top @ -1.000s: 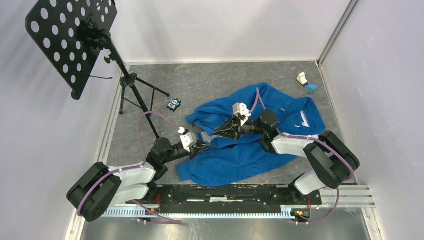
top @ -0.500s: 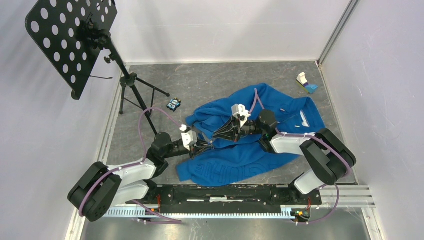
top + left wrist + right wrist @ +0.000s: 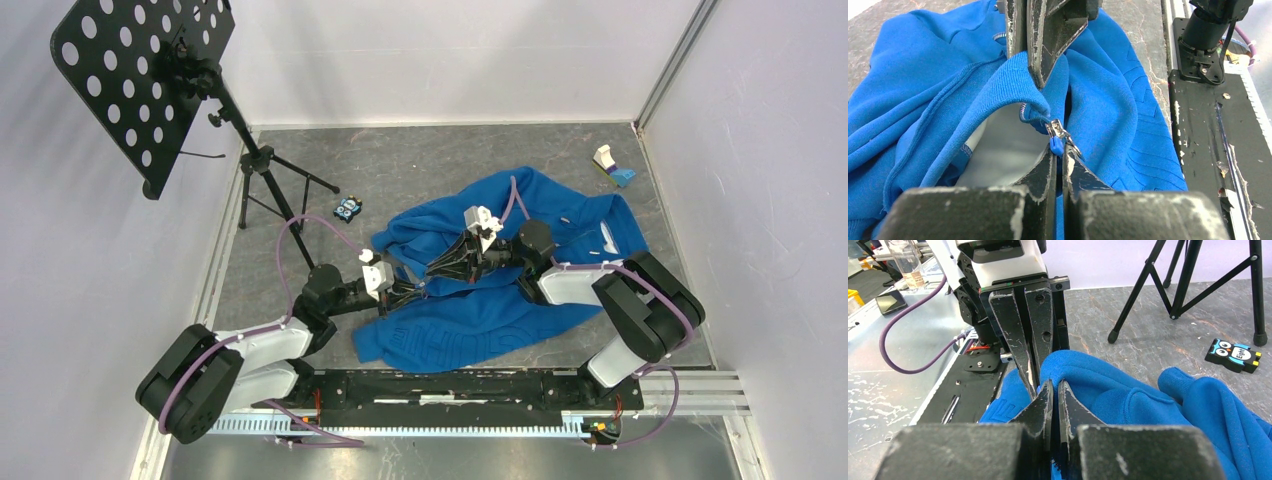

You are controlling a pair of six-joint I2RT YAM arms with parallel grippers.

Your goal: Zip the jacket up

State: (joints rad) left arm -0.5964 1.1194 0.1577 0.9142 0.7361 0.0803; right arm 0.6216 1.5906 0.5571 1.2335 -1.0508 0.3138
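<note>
The bright blue jacket lies crumpled mid-table, with embossed lettering on its near panel. My left gripper is shut on the blue pull tab of the silvery zipper slider; it also shows in the right wrist view. My right gripper faces it, tip to tip, shut on the jacket's ribbed edge just above the slider. In the right wrist view the right gripper pinches blue fabric, with zipper teeth between its fingers. White lining shows inside the opening.
A music stand's tripod stands at the back left. A small owl-printed box lies near it. A white and blue object sits at the back right. The black base rail runs along the near edge.
Both grippers have stayed almost in place, still holding the jacket. The fabric between them looks much the same.
</note>
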